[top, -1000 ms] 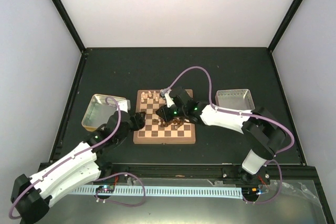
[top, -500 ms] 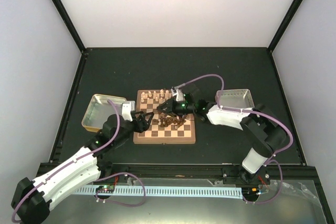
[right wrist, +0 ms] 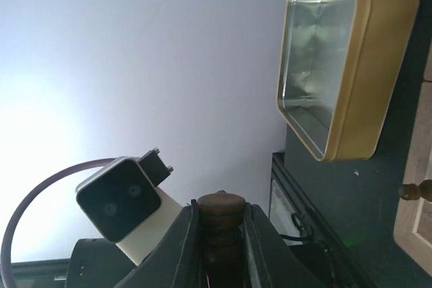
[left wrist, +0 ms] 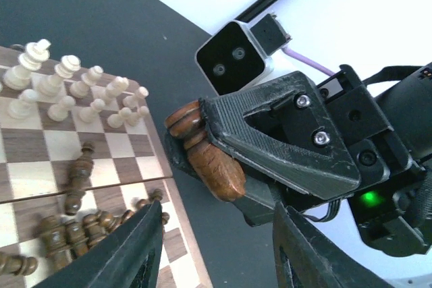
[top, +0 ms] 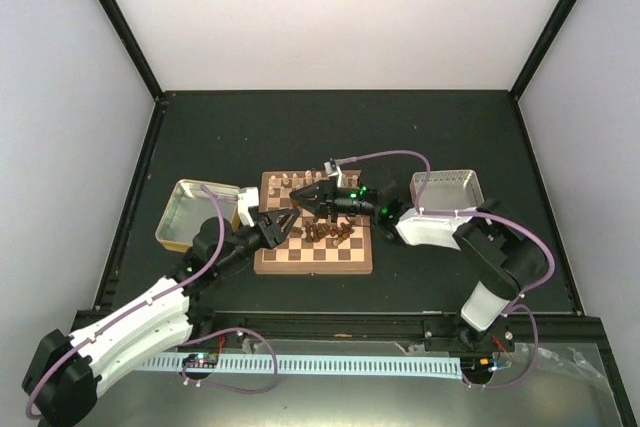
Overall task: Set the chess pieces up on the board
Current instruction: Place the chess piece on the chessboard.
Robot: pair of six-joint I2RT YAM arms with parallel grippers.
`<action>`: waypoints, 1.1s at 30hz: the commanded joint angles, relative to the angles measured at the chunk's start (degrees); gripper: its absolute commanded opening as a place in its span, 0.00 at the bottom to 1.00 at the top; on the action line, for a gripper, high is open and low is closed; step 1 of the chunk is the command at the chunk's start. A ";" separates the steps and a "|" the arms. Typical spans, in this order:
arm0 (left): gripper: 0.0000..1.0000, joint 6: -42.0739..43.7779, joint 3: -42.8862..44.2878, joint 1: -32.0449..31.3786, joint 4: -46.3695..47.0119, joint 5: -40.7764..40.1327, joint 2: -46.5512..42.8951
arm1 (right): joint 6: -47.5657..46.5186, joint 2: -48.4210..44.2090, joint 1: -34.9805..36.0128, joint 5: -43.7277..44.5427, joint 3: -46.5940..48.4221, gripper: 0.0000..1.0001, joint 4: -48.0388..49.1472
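Top external view shows the board (top: pixel 312 268) in the middle of the dark table (top: pixel 450 137), with both arms reaching over it. The right gripper (top: pixel 300 198) hangs above the far left part of the board. Its two fingers are pressed tight on a dark piece (left wrist: pixel 206 156), which is up in the air and not touching the board. In the left wrist view that piece sticks out of the black fingers at a tilt (which kind of piece it is I cannot tell). In the right wrist view the same piece sits snug between the two fingers, with its round end poking out past their tips.

The left gripper (top: pixel 282 224) is just beside the right one, over the near left part of the board, and points toward it. Its fingers (left wrist: pixel 143 247) stand apart and hold nothing. The dark piece is out beyond their tips.

Pale pieces (left wrist: pixel 74 89) stand upright in rows along the far edge of the board. Dark pieces (left wrist: pixel 71 227) lie tipped over in a heap around the middle of the board.

A tin tray (top: pixel 192 213) sits on the table to the left of the board, and its rim looks gold in the right wrist view. Another tray (top: pixel 447 187) sits on the table to the right of the board.
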 commanded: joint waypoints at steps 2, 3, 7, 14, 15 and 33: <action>0.40 -4.88 0.02 0.77 6.81 4.20 0.59 | 1.75 -0.20 0.04 -1.42 -1.53 0.10 7.88; 0.38 -5.22 0.04 0.89 6.90 4.29 0.51 | 1.24 -0.48 0.09 -1.47 -1.64 0.10 7.79; 0.38 -7.76 1.60 2.41 7.06 7.32 0.45 | -2.07 -1.54 0.01 -2.93 -1.16 0.10 5.60; 0.29 -9.46 2.98 3.20 6.35 9.03 1.35 | -5.41 -4.24 -0.01 -3.22 -1.42 0.09 4.65; 0.29 -9.55 3.06 3.29 6.61 9.23 1.67 | -5.57 -4.45 0.03 -3.13 -1.49 0.09 4.61; 0.11 -11.74 2.87 4.39 15.09 12.69 4.97 | -9.03 -5.36 0.11 -5.25 -1.47 0.09 2.57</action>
